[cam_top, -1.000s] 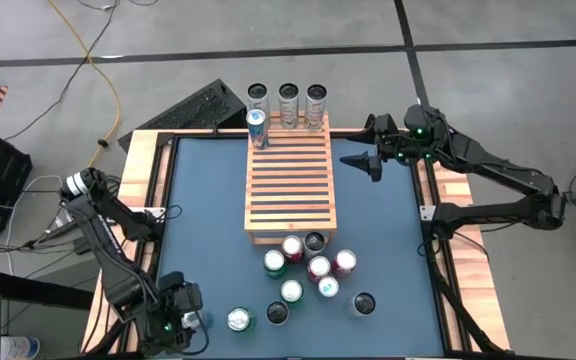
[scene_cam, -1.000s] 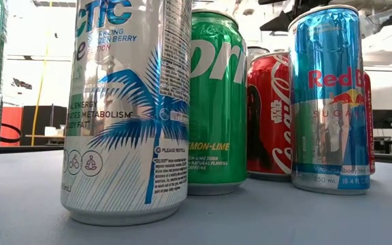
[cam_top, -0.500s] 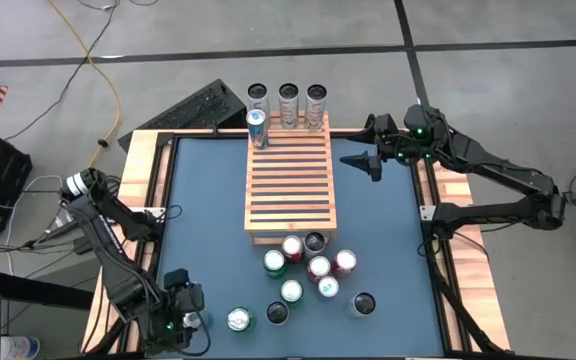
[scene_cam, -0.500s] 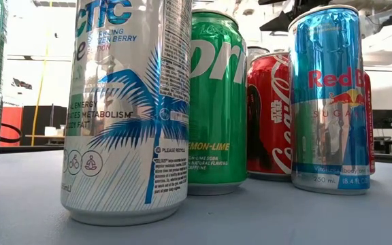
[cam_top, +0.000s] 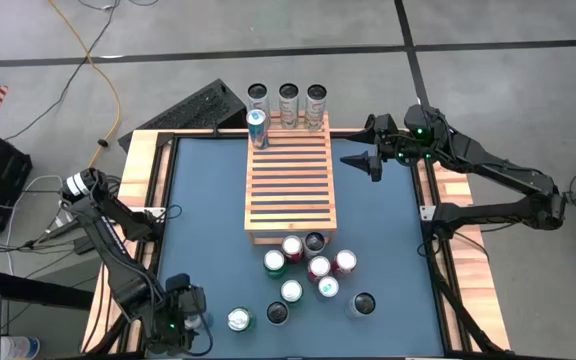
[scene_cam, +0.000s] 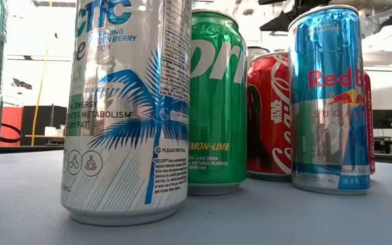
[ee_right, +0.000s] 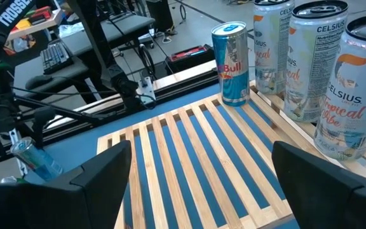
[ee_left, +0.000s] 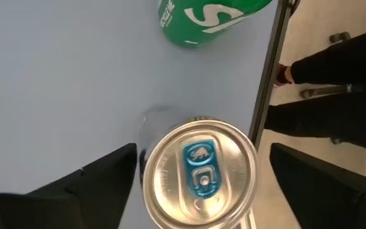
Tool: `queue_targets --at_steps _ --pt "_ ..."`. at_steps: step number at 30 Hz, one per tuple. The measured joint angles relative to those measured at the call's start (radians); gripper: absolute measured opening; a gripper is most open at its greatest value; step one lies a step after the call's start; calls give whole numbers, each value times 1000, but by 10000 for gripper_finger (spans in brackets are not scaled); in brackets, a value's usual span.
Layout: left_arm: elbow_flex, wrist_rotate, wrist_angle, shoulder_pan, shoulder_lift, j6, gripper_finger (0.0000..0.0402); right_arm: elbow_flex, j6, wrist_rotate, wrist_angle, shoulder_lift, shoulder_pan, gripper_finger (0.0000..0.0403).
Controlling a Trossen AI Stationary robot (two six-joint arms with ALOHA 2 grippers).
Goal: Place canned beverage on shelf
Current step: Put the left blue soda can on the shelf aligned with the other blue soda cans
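Observation:
My left gripper (cam_top: 185, 320) is open at the table's near left corner, pointing down. One finger stands on each side of an upright silver can with a blue tab (ee_left: 199, 172), and a gap shows on both sides. My right gripper (cam_top: 361, 163) is open and empty, beside the far right of the slatted wooden shelf (cam_top: 290, 180). A Red Bull can (ee_right: 229, 62) stands at the shelf's far left. Three Celsius cans (ee_right: 310, 57) stand in a row along its far edge.
Several upright cans (cam_top: 308, 268) cluster just near of the shelf, with three more (cam_top: 238, 320) toward the near edge. A green Sprite can (ee_left: 208, 19) stands close to my left gripper. The wooden frame (cam_top: 138, 170) borders the blue mat. A keyboard (cam_top: 193, 108) lies beyond the table's left side.

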Motion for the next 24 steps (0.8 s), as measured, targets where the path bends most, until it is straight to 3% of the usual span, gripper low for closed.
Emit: queue_targets --at_steps 8,18,24 --pt "0 -10 -47 8 -1 20 225 0 25 -1 0 0 0 363" --pt "2 24 -63 54 -14 31 225 0 25 -5 0 0 0 363" --pt "115 111 -199 131 -17 64 225 0 17 -5 0 0 0 363"
